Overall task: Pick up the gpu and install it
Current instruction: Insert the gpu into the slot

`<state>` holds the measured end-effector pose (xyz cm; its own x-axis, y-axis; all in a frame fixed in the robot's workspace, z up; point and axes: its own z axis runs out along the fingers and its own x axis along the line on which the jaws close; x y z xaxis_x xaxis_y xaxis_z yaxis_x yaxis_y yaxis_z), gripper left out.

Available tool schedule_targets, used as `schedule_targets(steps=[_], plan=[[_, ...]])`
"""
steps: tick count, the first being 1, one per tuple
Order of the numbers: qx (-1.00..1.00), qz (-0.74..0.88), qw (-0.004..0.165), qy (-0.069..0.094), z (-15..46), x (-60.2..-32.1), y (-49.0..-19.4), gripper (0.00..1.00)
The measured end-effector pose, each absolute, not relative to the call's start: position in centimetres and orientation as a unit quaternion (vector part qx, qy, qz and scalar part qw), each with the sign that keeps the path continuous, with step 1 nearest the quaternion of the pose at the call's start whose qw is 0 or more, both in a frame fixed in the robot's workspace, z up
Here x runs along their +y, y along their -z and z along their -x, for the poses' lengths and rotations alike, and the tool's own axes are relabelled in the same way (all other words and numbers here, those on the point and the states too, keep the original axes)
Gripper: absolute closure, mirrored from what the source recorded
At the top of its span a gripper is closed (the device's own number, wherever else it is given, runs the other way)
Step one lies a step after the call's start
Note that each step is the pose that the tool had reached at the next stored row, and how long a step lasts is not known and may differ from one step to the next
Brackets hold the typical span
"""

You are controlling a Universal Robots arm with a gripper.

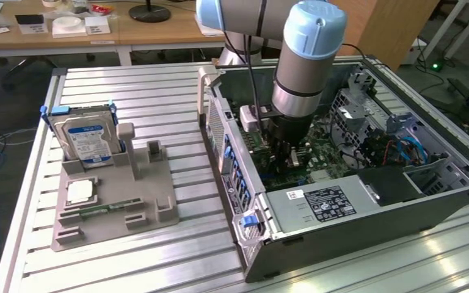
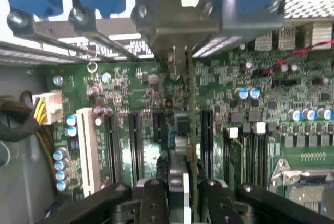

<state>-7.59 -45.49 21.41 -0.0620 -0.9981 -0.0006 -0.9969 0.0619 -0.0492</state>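
At the bottom middle of the wrist view I am seeing my gripper [image 2: 180, 195] narrowed down onto the gpu [image 2: 183, 130], holding it edge-on between the two black fingers [image 2: 151, 198]. The claw is mostly closed, parted just by the thickness of the card. The card is running as a thin vertical line up the centre of the frame, over the green motherboard [image 2: 250, 109], its lower edge sitting among the dark expansion slots [image 2: 133, 140] in the middle of the picture. I cannot tell whether it is already touching a slot or hanging just above one.

In the exterior view, the arm [image 1: 300, 67] is reaching down from the top centre into the open computer case [image 1: 430, 207], and the gripper [image 1: 290, 155] is sitting low in the middle of the frame, close over the board. Farther to the exterior view's left, the grey parts holder [image 1: 149, 210] is keeping the hard drive [image 1: 88, 137] upright at the left centre of the frame.

I am judging this to be the install step, with the pick-up done. The next move is calling for careful alignment of the card's edge with one slot, then a straight, even push, with the bracket meeting the case's rear wall.
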Motion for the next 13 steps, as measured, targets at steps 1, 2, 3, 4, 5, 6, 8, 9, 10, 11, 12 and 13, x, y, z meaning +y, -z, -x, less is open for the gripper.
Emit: schedule_targets(steps=[1,2,3,4,5,6,8,9,10,11,12,13], plan=[[0.728,0.685,0.017,0.018,7.59,-45.49,-21.43,0.72],[0.728,0.685,0.016,0.018,7.59,-45.50,-21.42,0.72],[0.728,0.685,0.016,0.018,7.60,-45.50,-21.39,0.72],[0.728,0.685,0.016,0.018,7.59,-45.51,-21.37,0.72],[0.728,0.685,0.016,0.018,7.59,-45.51,-21.35,0.72],[0.728,0.685,0.016,0.018,7.60,-45.51,-21.34,0.72],[0.728,0.685,0.016,0.018,7.59,-45.51,-21.30,0.72],[0.728,0.685,0.016,0.018,7.59,-45.50,-21.23,0.72],[0.728,0.685,0.017,0.018,7.59,-45.50,-21.08,0.72],[0.728,0.685,0.016,0.018,7.59,-45.50,-21.04,0.72],[0.728,0.685,0.016,0.018,7.59,-45.50,-21.05,0.72],[0.728,0.685,0.016,0.018,7.59,-45.50,-21.05,0.72]])
